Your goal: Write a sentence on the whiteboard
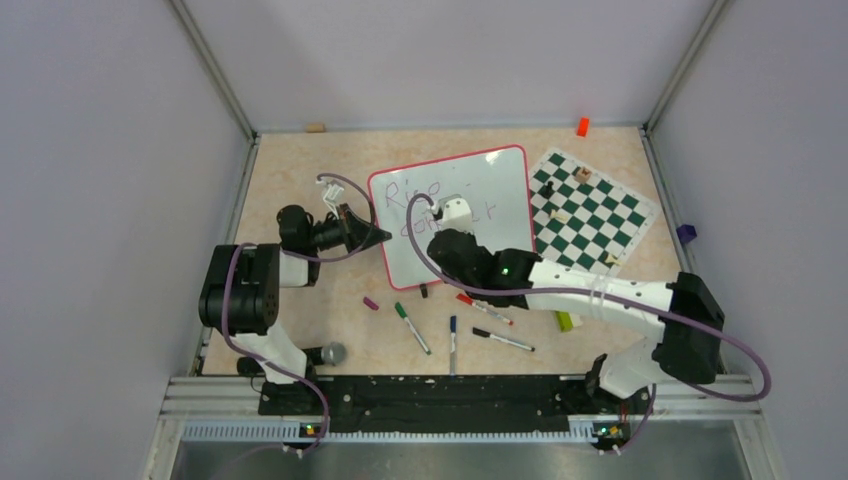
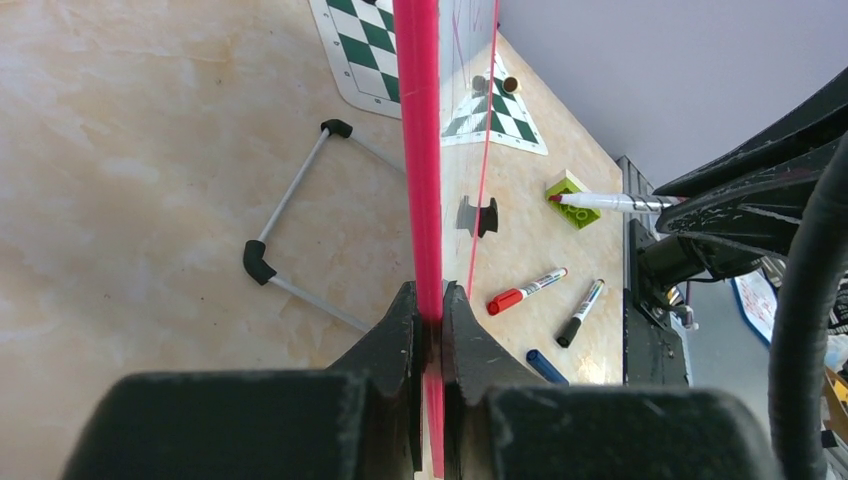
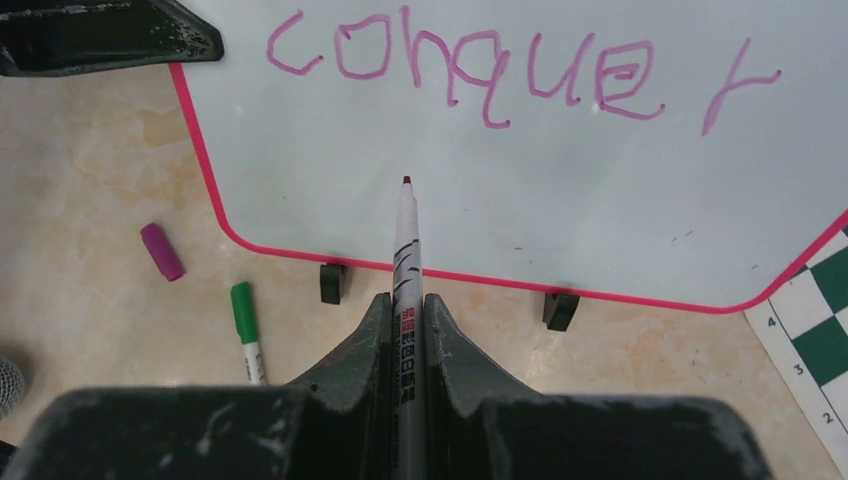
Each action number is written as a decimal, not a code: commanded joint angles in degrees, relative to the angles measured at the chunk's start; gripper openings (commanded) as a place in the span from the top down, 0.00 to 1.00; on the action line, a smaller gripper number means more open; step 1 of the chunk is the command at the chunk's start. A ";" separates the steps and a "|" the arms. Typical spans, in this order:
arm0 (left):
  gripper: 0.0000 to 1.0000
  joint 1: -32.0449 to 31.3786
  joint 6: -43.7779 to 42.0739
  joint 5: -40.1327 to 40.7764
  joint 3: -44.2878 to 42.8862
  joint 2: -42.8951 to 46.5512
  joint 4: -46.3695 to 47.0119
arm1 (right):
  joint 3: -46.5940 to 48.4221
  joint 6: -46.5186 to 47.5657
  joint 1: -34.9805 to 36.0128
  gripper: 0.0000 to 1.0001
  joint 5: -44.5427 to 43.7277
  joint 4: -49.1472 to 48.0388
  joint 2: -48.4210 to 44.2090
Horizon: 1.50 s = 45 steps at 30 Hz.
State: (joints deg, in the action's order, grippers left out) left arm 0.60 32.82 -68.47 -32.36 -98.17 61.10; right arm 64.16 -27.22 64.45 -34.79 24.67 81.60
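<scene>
**Right gripper holds a marker over the board below "conquer"**

The right gripper (image 3: 405, 300) has its fingers pressed together on a white marker (image 3: 405, 235). The marker's dark tip points at bare board (image 3: 520, 210) under the word "conquer"; whether the tip touches cannot be told. The left gripper (image 2: 430, 300) is clamped on the board's left rim, seen edge-on as a pink-red strip.

A purple cap (image 3: 161, 251) and a green marker (image 3: 245, 315) lie on the table (image 1: 300, 160) just before the board's near edge. Red (image 2: 525, 290), black (image 2: 582, 312) and blue (image 2: 545, 365) markers and a green block (image 2: 568, 187) lie further right. On the rim's other side is a grey wire frame (image 2: 290, 230) with black corners.

The board sits mid-table, just beside the chess mat (image 1: 590, 210), with two black feet (image 3: 332, 282) at its near edge. The sentence (image 3: 470, 70) is thin purple handwriting, with a fainter line above it. The board is glossy white with rounded corners, and the table is beige and marbled.
</scene>
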 commanded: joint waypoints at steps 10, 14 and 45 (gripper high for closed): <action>1.00 0.10 -4.32 -2.00 -0.35 -2.07 4.71 | 9.12 0.94 0.71 1.00 -1.38 -0.63 8.80; 1.00 0.11 -3.84 -2.06 -0.43 -2.35 5.17 | 9.99 0.35 0.77 1.00 -3.36 1.17 9.94; 1.00 0.19 -2.00 -3.41 -0.54 -3.18 7.69 | 13.98 0.16 0.10 1.00 1.04 5.65 17.56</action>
State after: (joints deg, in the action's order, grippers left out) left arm 0.75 35.46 -69.67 -32.49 -99.92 65.19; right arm 77.06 -26.59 64.47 -36.51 29.78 98.06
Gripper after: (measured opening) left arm 0.060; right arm 0.093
